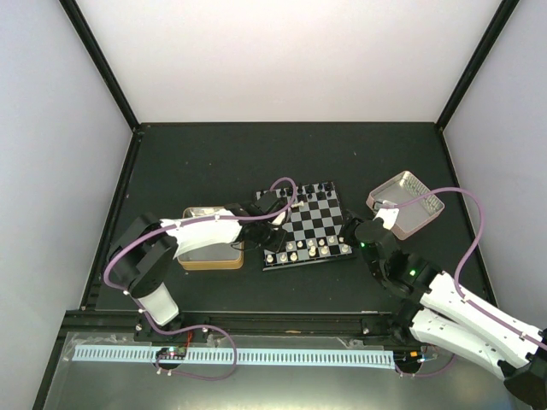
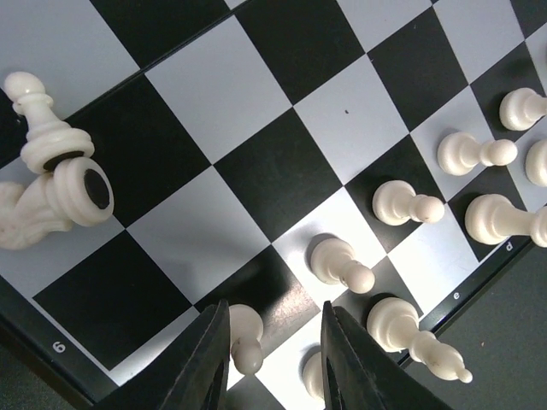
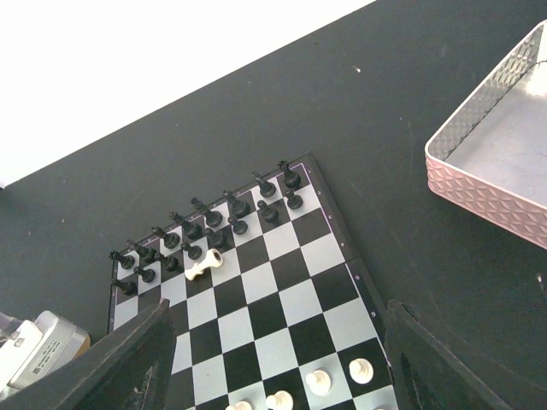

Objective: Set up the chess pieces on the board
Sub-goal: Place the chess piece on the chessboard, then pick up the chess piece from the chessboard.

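Note:
The board [image 1: 318, 218] lies mid-table. Black chess pieces [image 3: 209, 224] fill its far two rows, and one cream piece [image 3: 203, 263] lies on its side among them. Cream pawns [image 2: 340, 261] and taller cream pieces [image 2: 414, 331] stand along the near edge. My left gripper [image 2: 273, 363] hangs low over that edge, jaws apart. A cream pawn [image 2: 244, 336] stands on its square against the left finger [image 2: 203, 363], clear of the other finger. At the left, two cream pieces [image 2: 51, 166] lean together, both toppled. My right gripper [image 3: 278, 342] is open and empty, off the board's near right corner.
A gold-rimmed tin tray [image 1: 209, 249] sits just left of the board, under the left arm. A pink-sided tray [image 3: 491, 162] stands to the board's right, beyond the right gripper. Black frame posts and white walls enclose the dark table.

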Tool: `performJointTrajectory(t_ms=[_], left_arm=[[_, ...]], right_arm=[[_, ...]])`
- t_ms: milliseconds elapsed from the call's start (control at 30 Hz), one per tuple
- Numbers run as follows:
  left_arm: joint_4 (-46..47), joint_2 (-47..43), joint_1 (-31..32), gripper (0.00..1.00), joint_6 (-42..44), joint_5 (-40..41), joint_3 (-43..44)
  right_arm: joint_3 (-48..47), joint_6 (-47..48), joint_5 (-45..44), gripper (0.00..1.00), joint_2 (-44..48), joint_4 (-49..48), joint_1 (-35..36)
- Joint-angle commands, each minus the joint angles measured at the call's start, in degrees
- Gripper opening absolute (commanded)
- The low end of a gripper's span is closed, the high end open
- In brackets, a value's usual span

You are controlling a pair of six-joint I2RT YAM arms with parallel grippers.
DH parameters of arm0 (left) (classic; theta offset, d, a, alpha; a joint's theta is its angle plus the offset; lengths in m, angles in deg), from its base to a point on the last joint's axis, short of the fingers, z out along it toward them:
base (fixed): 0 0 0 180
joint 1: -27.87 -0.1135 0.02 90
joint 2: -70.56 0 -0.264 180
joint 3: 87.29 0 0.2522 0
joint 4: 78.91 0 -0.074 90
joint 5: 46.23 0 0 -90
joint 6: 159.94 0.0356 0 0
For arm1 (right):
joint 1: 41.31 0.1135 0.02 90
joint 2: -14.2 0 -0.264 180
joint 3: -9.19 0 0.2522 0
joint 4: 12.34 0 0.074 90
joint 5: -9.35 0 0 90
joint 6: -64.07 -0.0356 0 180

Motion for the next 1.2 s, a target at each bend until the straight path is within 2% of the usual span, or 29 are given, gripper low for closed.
performJointTrajectory(t_ms=[0,133,433,633,933,1033,1167], left_arm=[[-0.2,1.4,0.3,0.30,0.9,-0.6,2.0],[0.3,1.3,0.3,0.26,0.7,-2.2,1.4],[1.0,0.7,0.1,0.26,0.5,-2.9,1.5],[0.5,-3.3,-0.1,0.31,-0.4,2.8,1.1],[5.1,-19.6,-1.5,0.34,-2.3,9.7,-5.3],[7.0,-26.6,-1.8,0.35,-3.0,12.6,-8.6],[8.9,-34.3,-2.1,0.38,-3.8,15.8,-13.1]], right_arm=[[0.5,-0.6,-1.4,0.68,0.0,-0.8,-0.2],[0.5,-0.6,-1.4,0.68,-0.2,-0.9,-0.1],[0.2,-0.4,-0.7,0.68,-0.8,-1.1,-0.1],[-1.7,4.3,4.6,0.68,-4.5,-4.2,-0.1],[-11.1,9.5,19.0,0.68,-25.9,-9.3,-4.3],[-16.1,9.7,21.3,0.66,-34.1,-9.5,-5.7],[-24.3,8.8,20.2,0.60,-44.6,-6.8,-6.1]])
